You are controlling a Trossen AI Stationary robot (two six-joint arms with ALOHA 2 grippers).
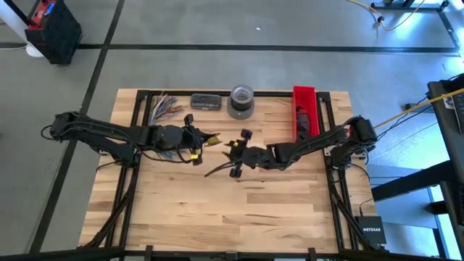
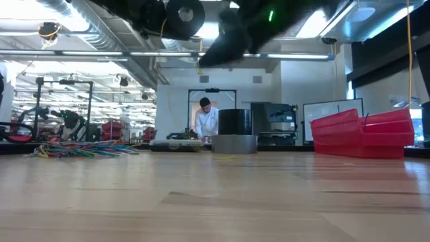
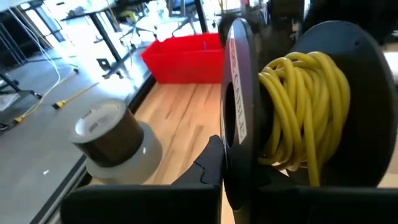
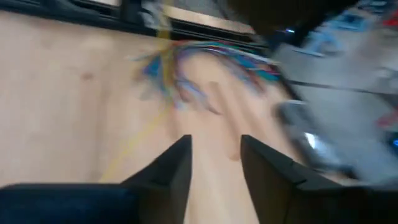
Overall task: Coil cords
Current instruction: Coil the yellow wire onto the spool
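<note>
My left gripper [image 1: 205, 139] is shut on a black spool [image 3: 292, 106] wound with yellow cord [image 3: 305, 106], held over the middle of the table; the spool also shows high up in the low view [image 2: 185, 15]. My right gripper [image 1: 233, 150] is open and empty just right of it, above the table, its fingers apart in the right wrist view [image 4: 214, 165]. The cords [image 1: 164, 106], a tangle of thin multicoloured wires, lie on the table at the far left; they also show in the low view [image 2: 87, 149] and the right wrist view [image 4: 211, 59]. My left gripper has the spool between its fingers. One finger [image 3: 208, 165] lies against the outer face of one flange [image 3: 238, 124]. The other finger is hidden behind the spool. The spool is lifted clear of the table.
A grey tape roll [image 1: 241, 101] and a flat dark object [image 1: 206, 101] stand at the far edge. A red bin [image 1: 304, 112] stands at the far right. A thin yellow line [image 4: 134, 149] runs along the wood. A person [image 2: 207, 121] stands beyond the table.
</note>
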